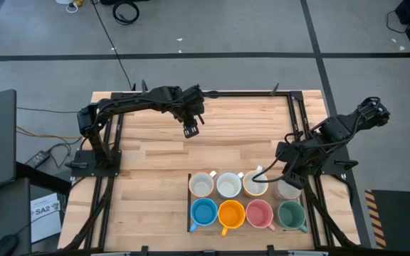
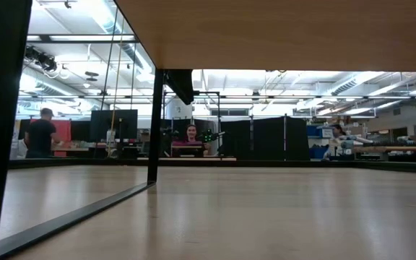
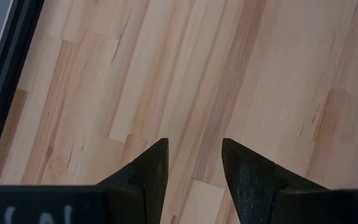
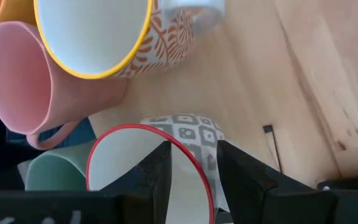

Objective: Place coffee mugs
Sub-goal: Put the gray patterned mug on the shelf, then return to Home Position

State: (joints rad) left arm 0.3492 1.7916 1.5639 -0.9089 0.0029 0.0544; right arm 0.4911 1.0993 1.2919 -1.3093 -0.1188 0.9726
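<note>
The right gripper [image 1: 287,186] had let go of the red-rimmed mug [image 4: 157,168] at the bench's [image 1: 155,163] right edge, completing two rows of mugs [image 1: 233,203], while the left gripper [image 1: 191,130] hung released above bare boards.

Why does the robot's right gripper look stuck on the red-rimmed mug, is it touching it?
Not touching. The right wrist view shows the right gripper astride the red-rimmed mug's rim, one finger inside, one outside.

The left arm reaches from the table's [image 1: 155,171] left edge toward its far middle, its left gripper [image 1: 191,130] hanging with fingers parted. The right arm folds inward from the right edge, the right gripper [image 4: 192,163] lowered, fingers straddling a rim.
</note>
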